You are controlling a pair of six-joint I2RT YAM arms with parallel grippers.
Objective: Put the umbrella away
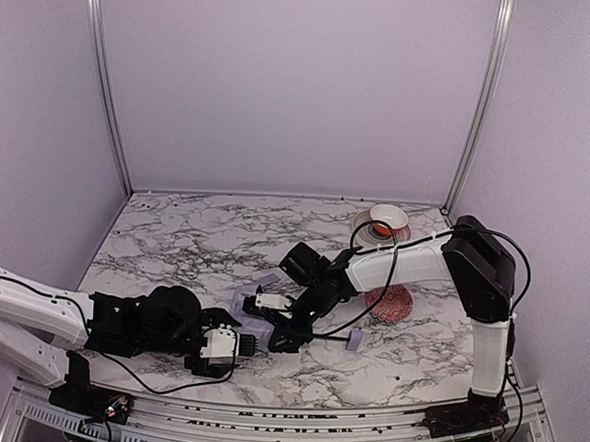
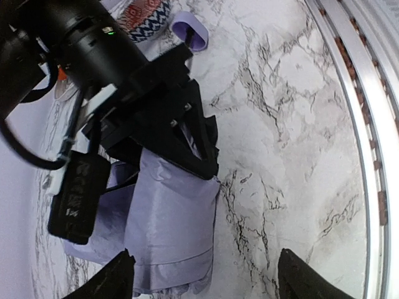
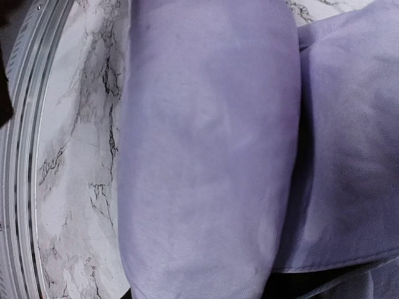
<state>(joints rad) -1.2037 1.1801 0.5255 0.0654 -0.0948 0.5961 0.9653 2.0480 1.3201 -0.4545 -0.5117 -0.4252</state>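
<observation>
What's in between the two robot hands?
The umbrella, its lavender fabric bunched up, lies between the left gripper and the right gripper; the left wrist view shows it best.

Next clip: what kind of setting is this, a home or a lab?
Most likely a lab test cell, not a home: plain lavender walls and aluminium posts box in a marble-patterned table, with the left arm and right arm mounted by a metal rail at its near edge.
</observation>
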